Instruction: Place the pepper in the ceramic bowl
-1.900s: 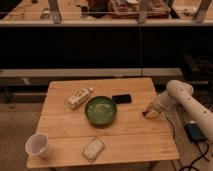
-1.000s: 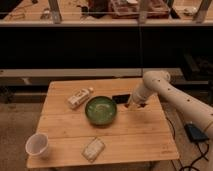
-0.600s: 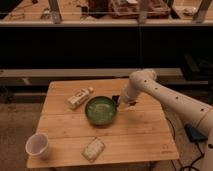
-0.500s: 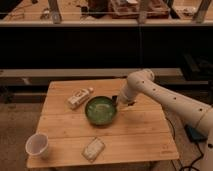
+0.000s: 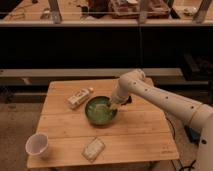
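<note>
The green ceramic bowl sits in the middle of the wooden table. My gripper reaches in from the right on a white arm and hangs over the bowl's right rim. It is shut on the pepper, a small yellowish-orange lump at its tip, just above the inside of the bowl.
A white cup stands at the front left corner. A pale packet lies left of the bowl and another lies near the front edge. A flat black rectangle lies behind the arm, mostly hidden.
My gripper has moved left across the table with the pepper, from the right side to above the bowl's right rim. The bowl, cup and packets have not moved.
</note>
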You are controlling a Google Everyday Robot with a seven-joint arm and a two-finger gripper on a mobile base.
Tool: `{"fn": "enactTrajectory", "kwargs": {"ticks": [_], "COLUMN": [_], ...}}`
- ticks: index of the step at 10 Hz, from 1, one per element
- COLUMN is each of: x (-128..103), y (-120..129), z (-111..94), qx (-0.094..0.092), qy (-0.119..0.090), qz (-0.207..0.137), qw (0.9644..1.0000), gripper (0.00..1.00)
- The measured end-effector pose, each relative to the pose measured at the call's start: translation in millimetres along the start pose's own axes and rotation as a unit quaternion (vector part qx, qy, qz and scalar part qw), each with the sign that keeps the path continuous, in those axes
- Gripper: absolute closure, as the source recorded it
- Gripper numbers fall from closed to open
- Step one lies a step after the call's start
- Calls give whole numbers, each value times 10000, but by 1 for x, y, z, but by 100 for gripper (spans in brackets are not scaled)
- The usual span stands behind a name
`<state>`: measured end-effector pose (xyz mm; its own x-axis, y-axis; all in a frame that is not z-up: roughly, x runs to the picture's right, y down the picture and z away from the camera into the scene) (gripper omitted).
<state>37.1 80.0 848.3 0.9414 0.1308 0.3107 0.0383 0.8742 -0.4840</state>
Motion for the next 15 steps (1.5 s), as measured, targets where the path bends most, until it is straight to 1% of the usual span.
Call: {"fn": "enactTrajectory", "kwargs": {"ticks": [1,3,15], "x": [0,-11,-15], "y": [0,-2,-2], "z": [2,7,18], "qx": [2,5,-62], "qy": [-28,-119,-142], "qz": [0,-60,-7], "qw": [10000,9999,9999], "gripper": [84,84,84]}}
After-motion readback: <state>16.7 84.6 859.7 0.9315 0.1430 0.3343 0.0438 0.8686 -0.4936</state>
